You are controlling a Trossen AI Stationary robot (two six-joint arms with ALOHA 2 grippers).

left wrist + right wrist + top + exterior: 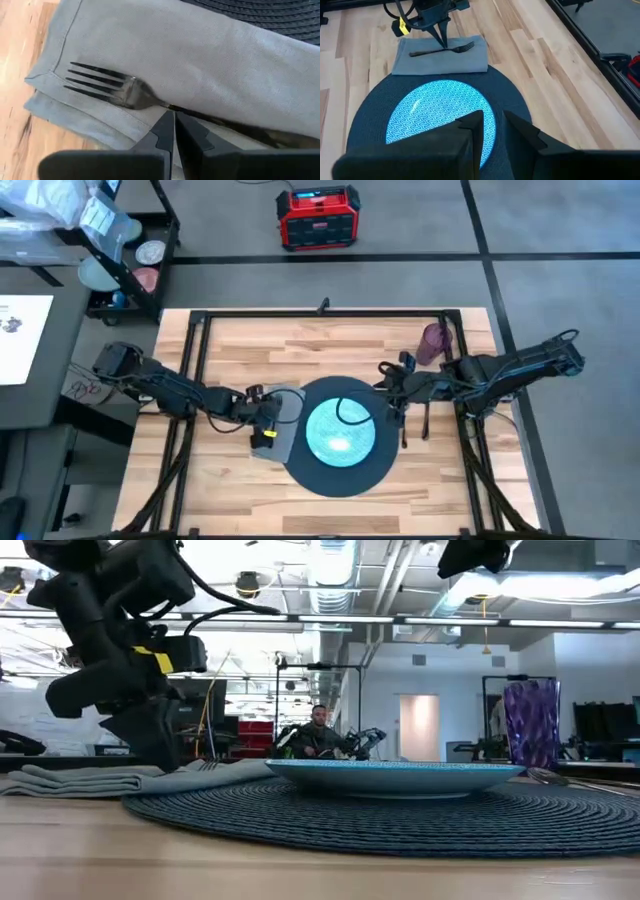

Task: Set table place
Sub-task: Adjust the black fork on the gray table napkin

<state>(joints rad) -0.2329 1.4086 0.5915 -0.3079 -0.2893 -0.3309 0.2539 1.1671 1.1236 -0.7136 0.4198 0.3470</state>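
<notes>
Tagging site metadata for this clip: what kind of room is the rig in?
Probably an open-plan lab or workshop. Exposed ceiling ducts and strip lights show overhead, a person sits at equipment across the room, and a red and black portable power unit stands on grey concrete beyond the light wooden butcher-block table.

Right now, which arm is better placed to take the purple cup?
Right. The purple cup stands on the right arm's side, near the open right gripper. The left gripper is down at the fork on the napkin, across the plate.
</notes>
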